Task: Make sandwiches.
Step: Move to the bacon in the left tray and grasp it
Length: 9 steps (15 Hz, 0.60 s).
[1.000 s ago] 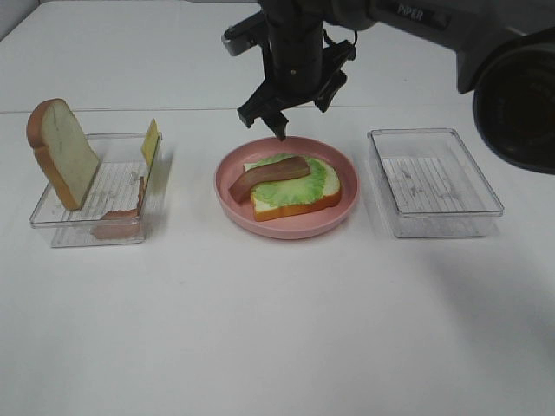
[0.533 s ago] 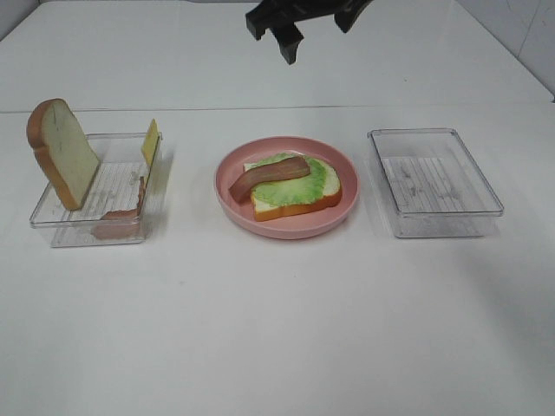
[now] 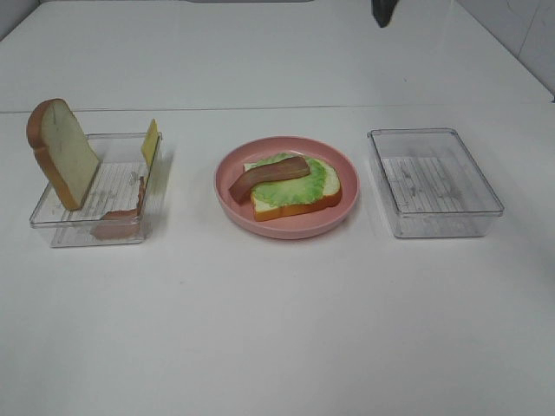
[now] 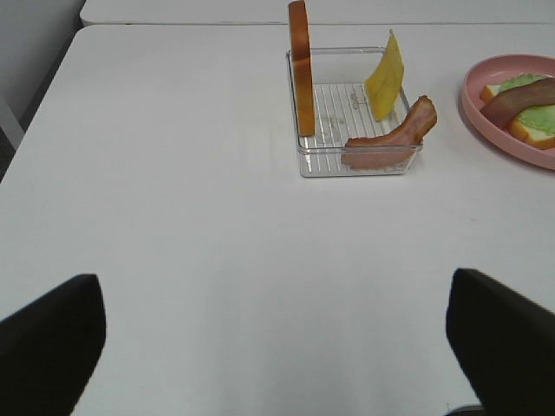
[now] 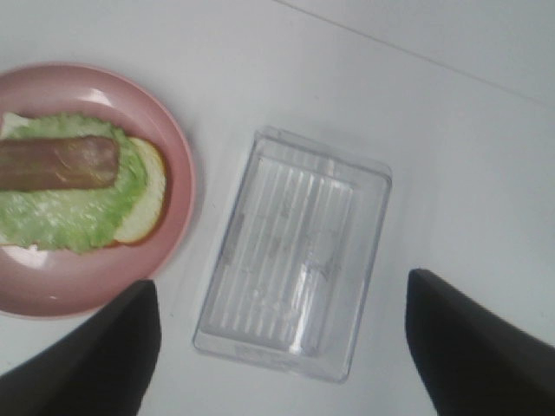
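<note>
We saw the sandwich point(image 3: 299, 192) lying on the pink plate point(image 3: 286, 230) mid-table, between the left tray point(image 3: 87, 232) and right tray point(image 3: 438, 227), each well apart from its rim. Our left gripper point(image 4: 273, 299) and right gripper point(image 5: 282, 290) stood released, jaws wide

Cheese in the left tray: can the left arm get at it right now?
Probably yes. The left gripper is open, and nothing shows between it and the tray. The cheese leans upright on the tray wall, its top above the rim; the bread stands clear at the other side.
</note>
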Tool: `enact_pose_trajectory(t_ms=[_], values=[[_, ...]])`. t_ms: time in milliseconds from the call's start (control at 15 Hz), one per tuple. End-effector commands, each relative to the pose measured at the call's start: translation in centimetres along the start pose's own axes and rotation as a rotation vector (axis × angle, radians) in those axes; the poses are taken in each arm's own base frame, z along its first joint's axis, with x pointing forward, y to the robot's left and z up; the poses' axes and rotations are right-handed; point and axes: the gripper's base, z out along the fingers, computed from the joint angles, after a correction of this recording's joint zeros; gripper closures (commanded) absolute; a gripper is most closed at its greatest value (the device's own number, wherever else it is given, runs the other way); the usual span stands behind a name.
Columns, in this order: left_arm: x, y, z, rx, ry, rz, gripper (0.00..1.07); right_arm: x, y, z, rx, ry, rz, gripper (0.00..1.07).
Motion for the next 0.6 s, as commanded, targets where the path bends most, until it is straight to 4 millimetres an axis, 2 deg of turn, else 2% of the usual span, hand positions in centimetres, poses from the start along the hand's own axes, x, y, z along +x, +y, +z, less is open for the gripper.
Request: enact_pose_trajectory(t_ms=[67, 200, 400, 467, 533, 600], values=[[0.0, 0.0, -0.1, 0.006, -0.01, 0.002, 0.07, 3.3, -1.5, -0.9, 0.021, 0.141, 0.034, 0.3], [0.0, 0.0, -0.1, 0.006, -0.01, 0.002, 0.07, 5.1, -2.1, -1.9, 0.032, 0.15, 0.04, 0.31], [0.0, 0.0, -0.1, 0.006, -0.01, 0.002, 0.07, 10.0, -3.1, -4.8, 0.048, 0.142, 0.097, 0.3], [0.0, 0.0, -0.1, 0.006, -0.01, 0.002, 0.07, 10.7, -3.3, -5.3, 0.048, 0.134, 0.111, 0.3], [0.0, 0.0, -0.1, 0.006, -0.01, 0.002, 0.07, 13.8, -3.6, -6.8, 0.044, 0.114, 0.141, 0.3], [0.0, 0.0, -0.1, 0.006, -0.01, 0.002, 0.07, 14.5, -3.7, -7.0, 0.044, 0.114, 0.142, 0.3]])
